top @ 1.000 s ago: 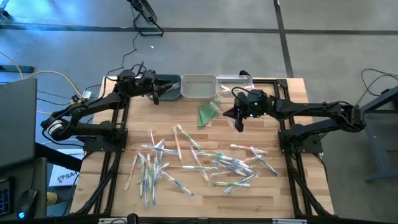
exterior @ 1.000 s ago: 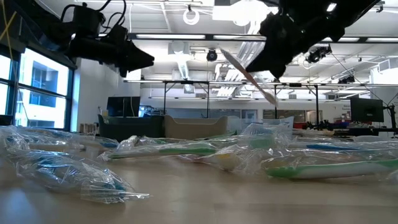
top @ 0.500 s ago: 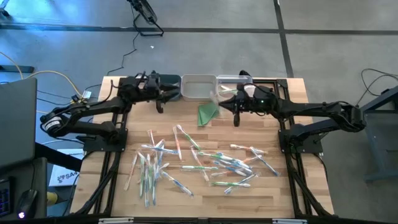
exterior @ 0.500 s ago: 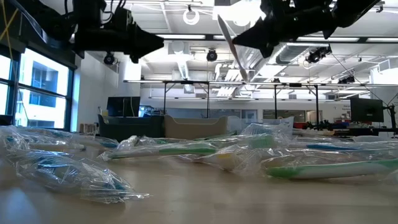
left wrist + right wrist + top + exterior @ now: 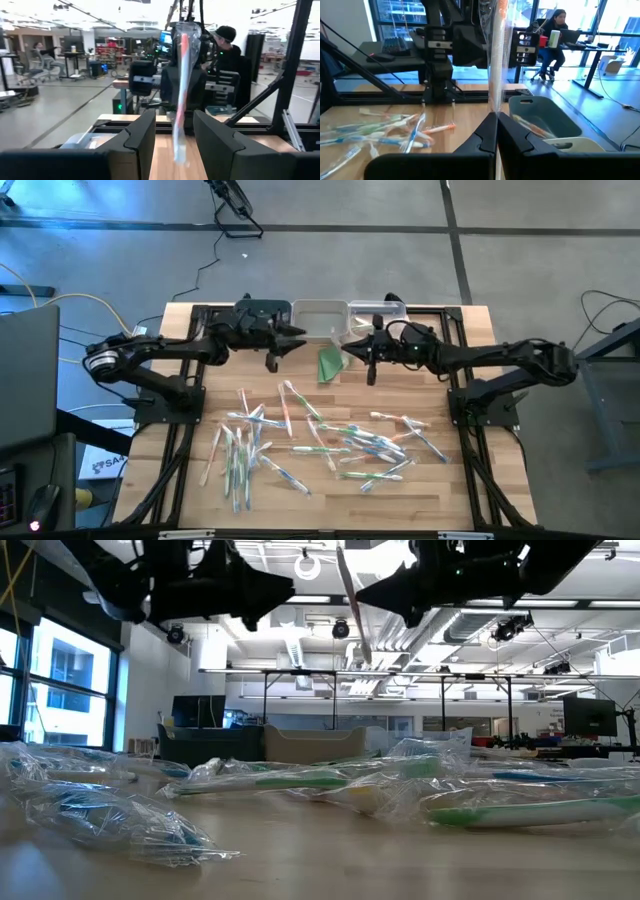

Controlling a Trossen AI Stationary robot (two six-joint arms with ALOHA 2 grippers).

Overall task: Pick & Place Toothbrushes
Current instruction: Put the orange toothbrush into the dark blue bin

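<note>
Evidently right pincer clenched on light, crinkly wrapped toothbrush; left pincer spread, facing its free end.

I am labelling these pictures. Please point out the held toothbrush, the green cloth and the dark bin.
held toothbrush [image 5: 496, 65]: right wrist view, middle of its wrapped handle.
green cloth [image 5: 333, 364]: high view, centre of the folded triangle.
dark bin [image 5: 545, 117]: right wrist view, its near wall.
</note>
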